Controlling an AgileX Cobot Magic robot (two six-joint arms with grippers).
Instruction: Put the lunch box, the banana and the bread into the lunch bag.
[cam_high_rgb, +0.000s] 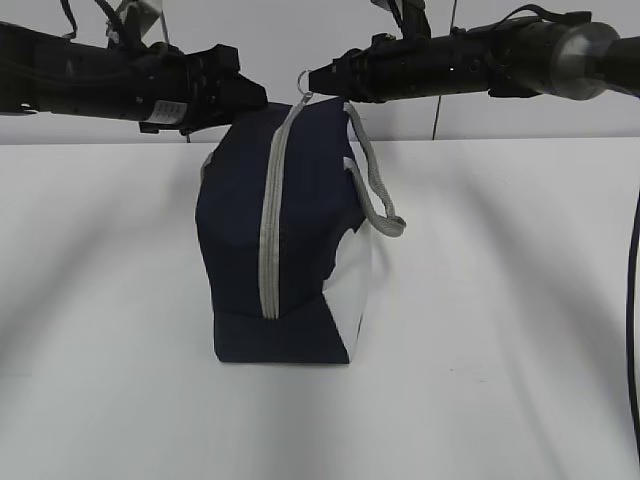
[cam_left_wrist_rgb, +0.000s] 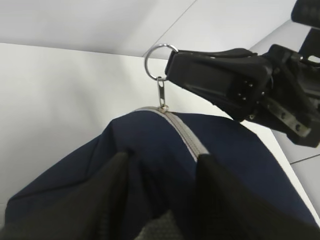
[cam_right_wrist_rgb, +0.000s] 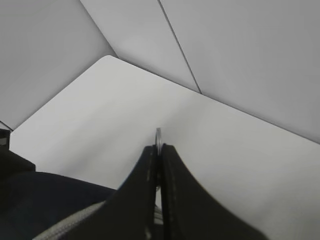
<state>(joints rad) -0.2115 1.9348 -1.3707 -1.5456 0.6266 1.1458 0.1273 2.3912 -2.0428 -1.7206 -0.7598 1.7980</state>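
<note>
The navy lunch bag (cam_high_rgb: 300, 210) stands on end on the white table, its grey zipper (cam_high_rgb: 268, 230) closed along the whole visible length. My right gripper (cam_high_rgb: 312, 78) is shut on the zipper's ring pull (cam_right_wrist_rgb: 158, 134) at the bag's top; the ring also shows in the left wrist view (cam_left_wrist_rgb: 146, 64). My left gripper (cam_high_rgb: 250, 100) is still half open, closing over the bag's top fabric. The lunch box, the banana and the bread are not in view.
The white table (cam_high_rgb: 500, 320) spreads on all sides of the bag, with a grey wall behind it. A grey strap handle (cam_high_rgb: 378, 185) hangs off the bag's right side above its white side panel (cam_high_rgb: 352, 285).
</note>
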